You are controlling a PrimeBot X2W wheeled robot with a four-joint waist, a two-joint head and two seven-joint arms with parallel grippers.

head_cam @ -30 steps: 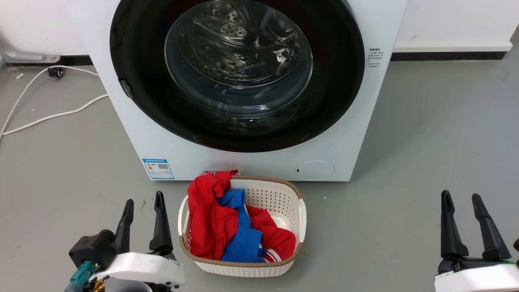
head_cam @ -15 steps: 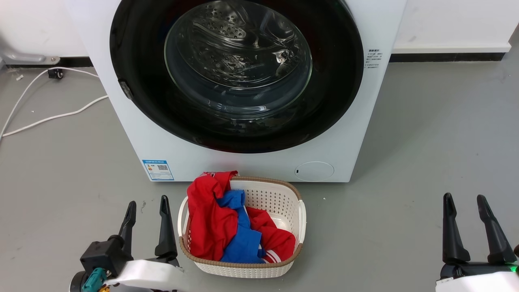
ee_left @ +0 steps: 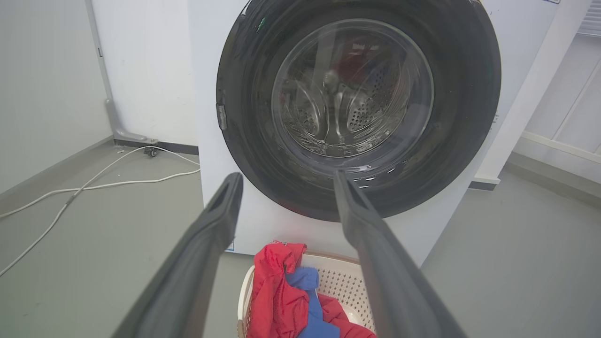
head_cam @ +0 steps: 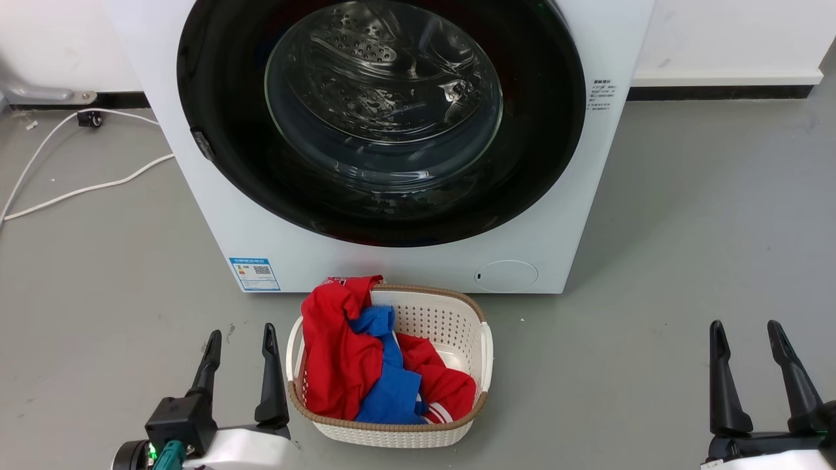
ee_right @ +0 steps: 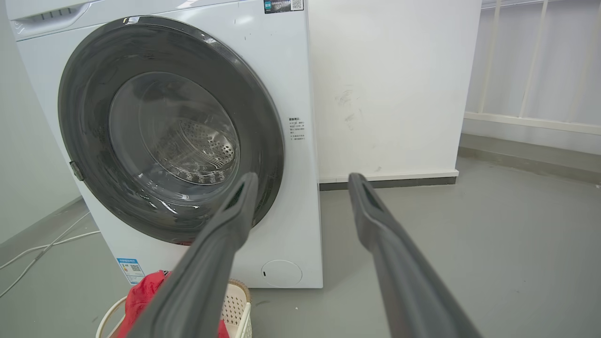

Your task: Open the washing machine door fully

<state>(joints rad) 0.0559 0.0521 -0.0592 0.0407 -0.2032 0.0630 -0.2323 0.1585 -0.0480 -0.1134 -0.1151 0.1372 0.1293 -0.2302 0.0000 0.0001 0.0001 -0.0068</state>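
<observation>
The door (head_cam: 382, 117), a glossy black ring around bulging clear glass, sits seemingly shut in the smooth white washer (head_cam: 392, 267) front. Below it, a perforated white basket (head_cam: 444, 320) with a woven brown rim holds crumpled red and blue cloth (head_cam: 339, 352). The left jaws and right jaws stand apart, dark tapered fingers (head_cam: 271, 372) slightly lower in the head view than before.

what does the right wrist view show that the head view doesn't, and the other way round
Right wrist view adds: a white railing by the wall and a QR sticker at the top of the washing machine cabinet.
Head view adds: the open left gripper and the blue garment in the laundry basket.
Both: the closed washing machine door, the basket's red clothing, the open right gripper.
</observation>
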